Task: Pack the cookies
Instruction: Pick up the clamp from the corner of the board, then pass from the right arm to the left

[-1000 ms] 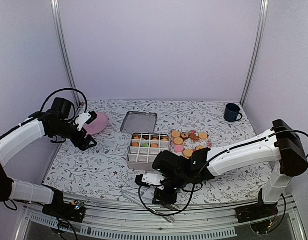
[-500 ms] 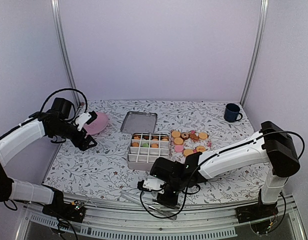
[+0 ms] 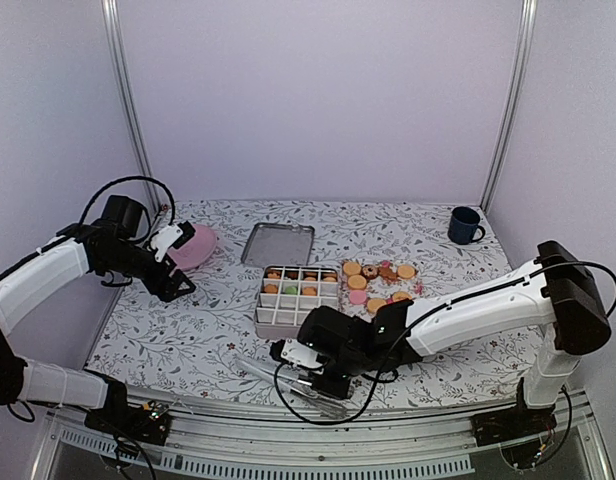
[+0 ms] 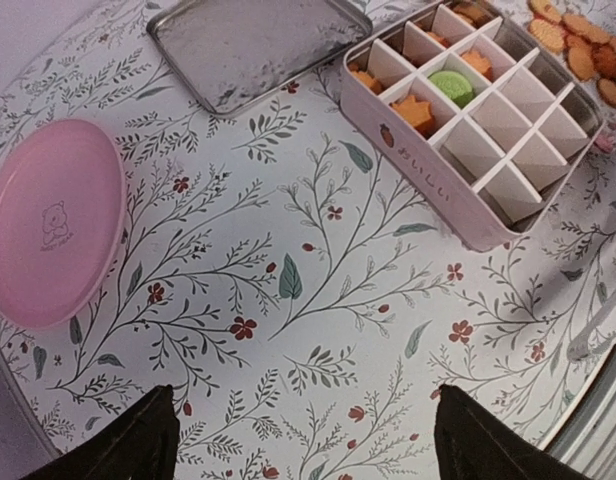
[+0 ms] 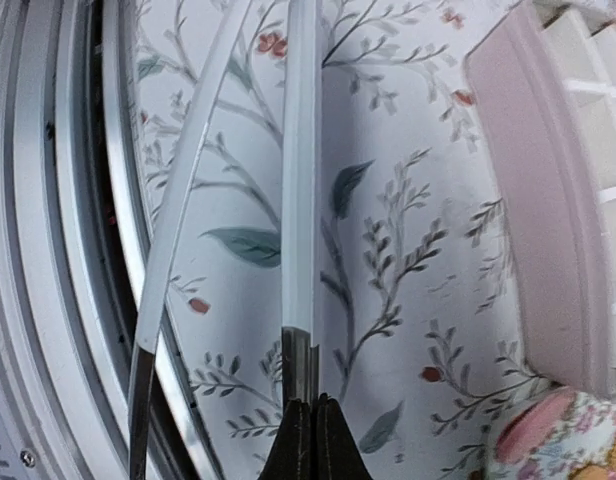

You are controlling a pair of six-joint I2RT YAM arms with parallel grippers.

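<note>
Loose cookies (image 3: 378, 280), mostly golden-orange, lie on a patterned sheet right of the pink divided box (image 3: 278, 326). The box's far cells hold a few cookies (image 4: 428, 95), and its near cells are empty. My right gripper (image 3: 320, 376) is low by the table's front edge, shut on one arm of metal tongs (image 5: 300, 200). The other arm of the tongs splays left over the edge rail. In the right wrist view the box wall (image 5: 548, 200) is at the right and a pink cookie (image 5: 533, 435) shows at the bottom. My left gripper (image 4: 308, 440) hovers open over bare cloth, left of the box.
A pink plate (image 3: 193, 247) lies at the far left beside the left arm. A metal lid (image 3: 278, 243) lies behind the box. A blue mug (image 3: 465, 225) stands at the back right. The table's front rail (image 5: 58, 250) runs close to the tongs.
The right gripper has closed on the tongs, and they have shifted away from the front edge. The left arm has not moved.
</note>
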